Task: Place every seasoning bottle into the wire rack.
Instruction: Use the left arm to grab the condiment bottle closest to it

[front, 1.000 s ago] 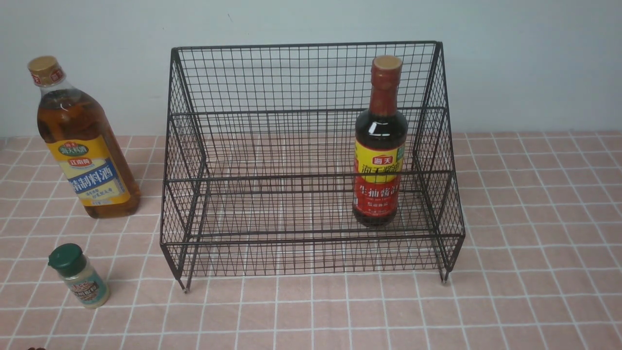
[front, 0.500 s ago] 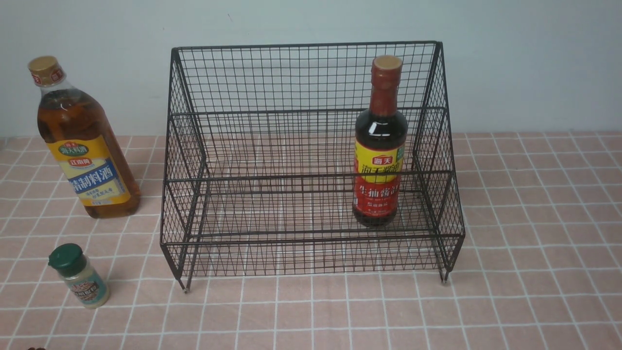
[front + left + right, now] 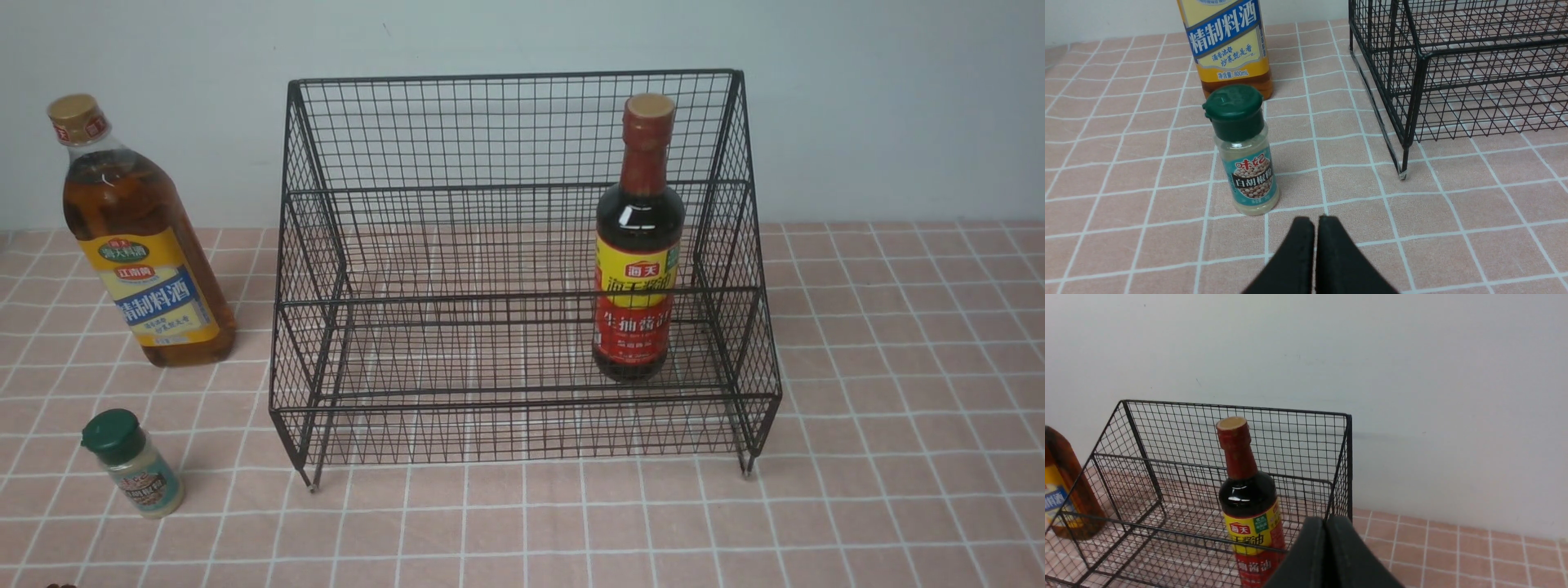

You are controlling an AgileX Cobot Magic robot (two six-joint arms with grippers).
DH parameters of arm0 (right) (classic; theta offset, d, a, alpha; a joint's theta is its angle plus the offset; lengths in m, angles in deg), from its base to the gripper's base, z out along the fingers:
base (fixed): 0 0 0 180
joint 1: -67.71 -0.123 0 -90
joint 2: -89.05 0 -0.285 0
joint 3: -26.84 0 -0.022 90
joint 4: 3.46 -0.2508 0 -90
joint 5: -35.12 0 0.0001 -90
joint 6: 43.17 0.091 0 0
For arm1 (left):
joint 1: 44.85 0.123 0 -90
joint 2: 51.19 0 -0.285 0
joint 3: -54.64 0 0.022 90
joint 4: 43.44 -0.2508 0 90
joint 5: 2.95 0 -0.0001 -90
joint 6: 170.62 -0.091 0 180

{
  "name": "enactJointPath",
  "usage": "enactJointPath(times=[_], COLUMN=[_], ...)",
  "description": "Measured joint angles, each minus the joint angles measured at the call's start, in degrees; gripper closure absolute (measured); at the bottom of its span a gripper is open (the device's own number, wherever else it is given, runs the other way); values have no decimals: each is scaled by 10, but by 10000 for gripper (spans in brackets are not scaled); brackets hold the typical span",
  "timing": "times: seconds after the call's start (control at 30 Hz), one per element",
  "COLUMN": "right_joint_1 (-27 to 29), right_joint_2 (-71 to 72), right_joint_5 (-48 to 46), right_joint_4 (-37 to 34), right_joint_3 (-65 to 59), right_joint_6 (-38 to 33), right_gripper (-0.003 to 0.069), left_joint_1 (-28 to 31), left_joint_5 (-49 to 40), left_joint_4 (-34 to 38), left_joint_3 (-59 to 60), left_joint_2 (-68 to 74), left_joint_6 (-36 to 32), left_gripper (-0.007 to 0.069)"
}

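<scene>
The dark soy-sauce bottle (image 3: 638, 269) stands upright inside the wire rack (image 3: 514, 77), on the lower front tier toward the robot's right end, with the mesh and front rail crossing its lower label. The other two stand outside on the pink checked cloth (image 3: 898, 408), left of the rack: the tall amber bottle (image 3: 139, 261) farther back and the green-capped shaker jar (image 3: 135, 469) nearer the robot. Each gripper shows only in its own wrist view — just black fingertips, the rest cut off. The left gripper (image 3: 1315, 220) has its fingers pressed together on nothing, near the shaker jar but not touching it; there the amber bottle is cropped through its label. The right gripper (image 3: 1326, 520) is likewise closed and empty, and its picture's bottom edge cuts off the soy-sauce bottle's base.
</scene>
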Motion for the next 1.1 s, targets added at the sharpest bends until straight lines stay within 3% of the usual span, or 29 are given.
enactJointPath(times=[0.23,0.53,0.73,0.83,1.1], right_joint_1=[52,167,173,174,174], right_joint_2=[63,205,280,288,290], right_joint_5=[82,155,144,99,91], right_joint_4=[-13,32,50,50,50], right_joint_3=[-82,-343,-437,-438,-437], right_joint_6=[-45,-57,-56,-55,-54], right_gripper=[672,673,673,673,673], left_joint_1=[0,0,0,0,0], left_joint_5=[0,0,0,0,0], left_joint_4=[0,0,0,0,0], left_joint_3=[0,0,0,0,0], left_joint_2=[0,0,0,0,0], left_joint_6=[0,0,0,0,0], left_gripper=[631,631,631,631,631])
